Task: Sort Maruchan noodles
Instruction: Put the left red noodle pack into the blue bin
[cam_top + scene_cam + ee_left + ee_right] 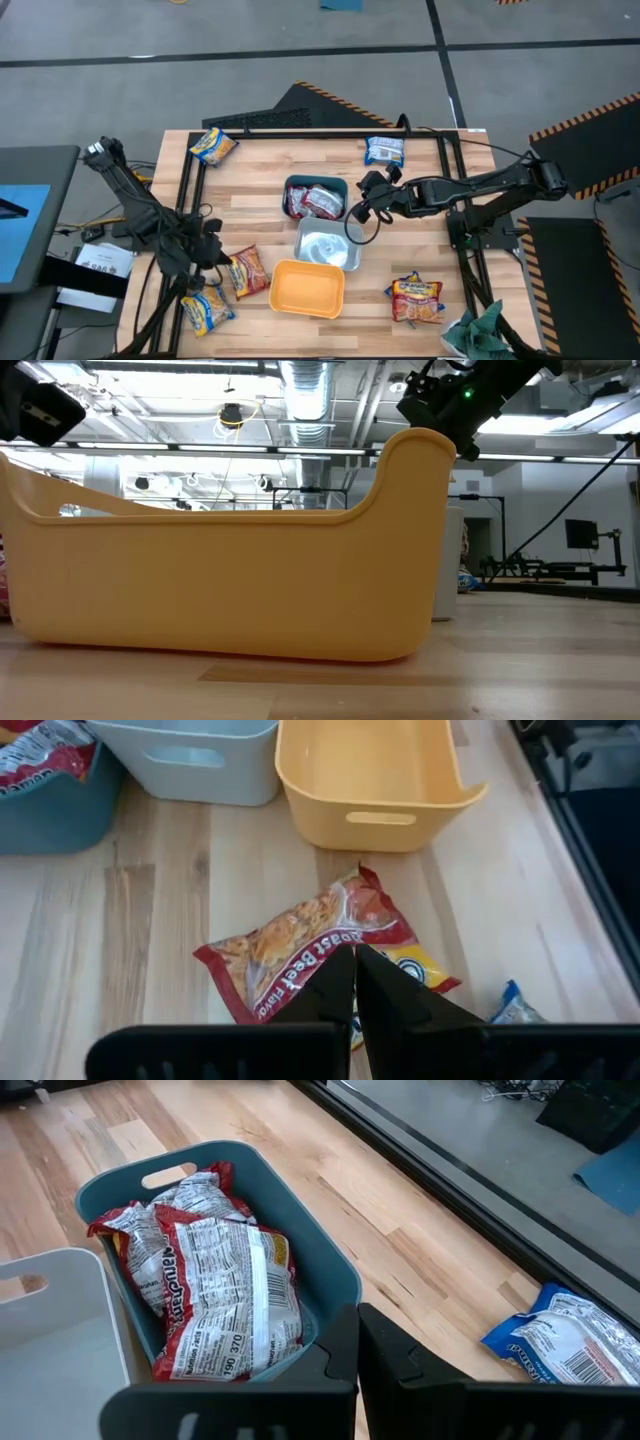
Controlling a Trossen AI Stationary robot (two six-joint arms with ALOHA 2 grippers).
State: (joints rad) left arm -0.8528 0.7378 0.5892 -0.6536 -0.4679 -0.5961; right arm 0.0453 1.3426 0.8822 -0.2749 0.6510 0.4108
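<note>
Both arms are dark, near black, built of slim jointed segments with black cables looped alongside. Left gripper [354, 982] and right gripper [357, 1342]: matte black, wedge-shaped jaws. A green light glows on one arm's housing in the low view.

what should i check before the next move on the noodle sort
1. Teal tub holds only red packets: ok.
2. Orange tub empty and ready: ok.
3. Left gripper shut, over the red packet on the table: not ok for grasping, open first.
4. Right gripper shut, empty, by the teal tub's rim: ok.
5. Blue packet within the right arm's reach: ok.
</note>
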